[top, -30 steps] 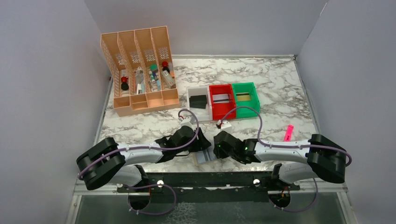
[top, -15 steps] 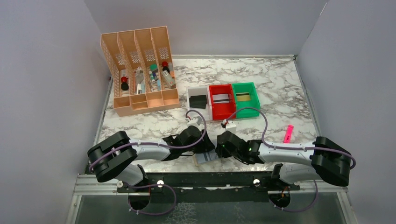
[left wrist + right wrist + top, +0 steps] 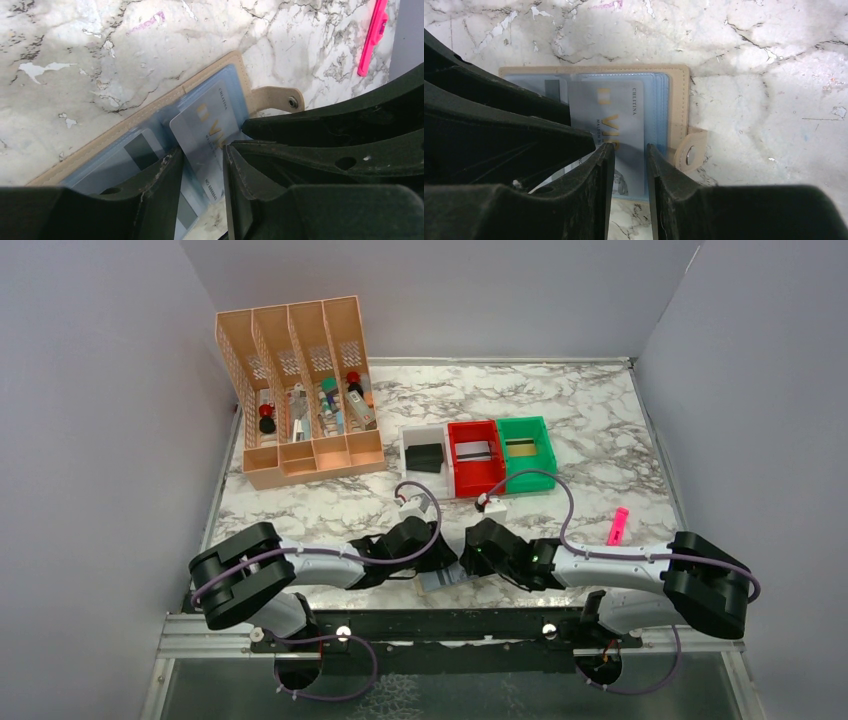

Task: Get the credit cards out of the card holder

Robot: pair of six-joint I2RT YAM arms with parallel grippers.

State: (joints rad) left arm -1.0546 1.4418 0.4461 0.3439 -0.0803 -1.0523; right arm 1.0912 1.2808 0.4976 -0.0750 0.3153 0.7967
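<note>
Top view: card holder (image 3: 445,581) lies open at the near edge of the table (image 3: 600,440), left gripper (image 3: 440,562) and right gripper (image 3: 476,558) both down on it, tips almost meeting. Left wrist: jaws part-open over the silver credit card (image 3: 205,122), which looks skewed and partly out of its pocket. Close on the card's end only, then draw along the pocket. Right wrist: jaws slightly apart, gripping nothing, over the same card; better pinning the holder's tan rim.

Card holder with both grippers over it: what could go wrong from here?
The left gripper and right gripper straddle the same silver card, so they could collide. The card holder lies open on the table; tugging the card may drag the holder along instead of freeing the card.
</note>
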